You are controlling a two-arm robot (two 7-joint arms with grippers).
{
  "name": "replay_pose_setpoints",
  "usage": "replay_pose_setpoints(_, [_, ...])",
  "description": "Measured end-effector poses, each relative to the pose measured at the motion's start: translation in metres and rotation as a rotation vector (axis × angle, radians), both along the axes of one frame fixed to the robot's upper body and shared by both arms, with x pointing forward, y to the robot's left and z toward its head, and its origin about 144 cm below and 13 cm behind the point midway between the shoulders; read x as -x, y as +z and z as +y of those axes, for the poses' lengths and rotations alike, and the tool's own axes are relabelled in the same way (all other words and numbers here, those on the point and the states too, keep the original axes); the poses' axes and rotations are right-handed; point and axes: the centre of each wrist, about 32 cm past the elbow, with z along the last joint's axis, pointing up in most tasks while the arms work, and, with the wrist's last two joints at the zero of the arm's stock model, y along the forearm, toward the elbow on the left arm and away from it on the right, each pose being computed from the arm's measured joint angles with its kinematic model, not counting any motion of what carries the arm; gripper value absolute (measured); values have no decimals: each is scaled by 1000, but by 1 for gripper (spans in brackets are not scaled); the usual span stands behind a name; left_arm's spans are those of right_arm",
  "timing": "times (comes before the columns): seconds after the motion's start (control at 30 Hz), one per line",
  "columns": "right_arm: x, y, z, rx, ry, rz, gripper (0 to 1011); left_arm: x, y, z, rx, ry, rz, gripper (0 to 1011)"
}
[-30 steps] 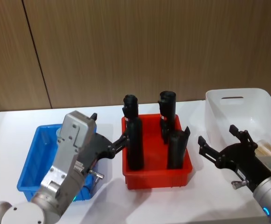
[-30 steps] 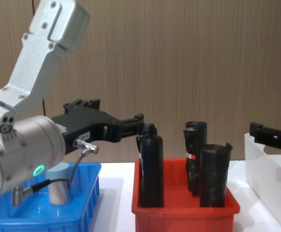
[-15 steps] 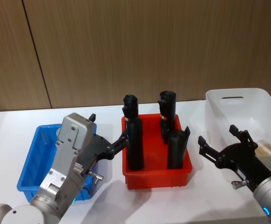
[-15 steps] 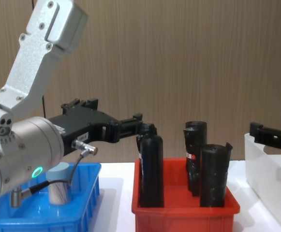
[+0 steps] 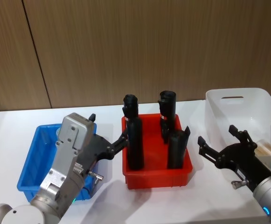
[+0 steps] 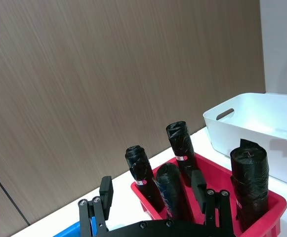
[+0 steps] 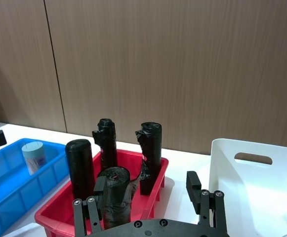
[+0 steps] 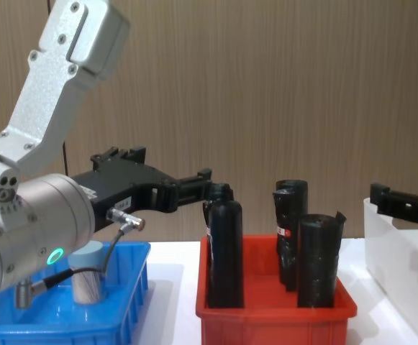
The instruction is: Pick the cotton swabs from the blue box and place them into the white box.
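The counter (image 5: 4,135) was white and smooth, running back to a wood-panelled wall. Three containers sat directly on it in a row. The blue box (image 5: 29,162) lay toward the left, a shallow tray with sloped sides. Just beside it, in the middle, stood the red bin (image 5: 151,179), separated from the blue box by a narrow strip of bare white surface. The white box (image 5: 247,109) stood at the right, taller than the other two, with an oval handle slot near its rim, and a similar gap lay between it and the red bin.
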Motion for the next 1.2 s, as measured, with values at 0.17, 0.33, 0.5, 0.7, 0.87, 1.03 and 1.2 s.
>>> replay_pose_setpoints(0.17, [-4, 0, -1, 6, 14, 9, 1002, 0, 0, 0, 0, 0, 0, 1004])
replay_pose_setpoints(0.33, [-10, 0, -4, 6, 38, 29, 1001, 0, 0, 0, 0, 0, 0, 1004])
replay_pose_setpoints(0.5, [-19, -1, -5, -1, 69, 53, 1002, 0, 0, 0, 0, 0, 0, 1004])
replay_pose_setpoints(0.7, [-34, -1, -7, -15, 115, 84, 1002, 0, 0, 0, 0, 0, 0, 1004])
replay_pose_setpoints(0.87, [-46, -1, -7, -25, 152, 103, 1002, 0, 0, 0, 0, 0, 0, 1004])
replay_pose_setpoints(1.03, [-61, -4, -7, -35, 198, 136, 1002, 0, 0, 0, 0, 0, 0, 1004])
replay_pose_setpoints(1.2, [-71, -6, -7, -38, 232, 156, 1001, 0, 0, 0, 0, 0, 0, 1004])
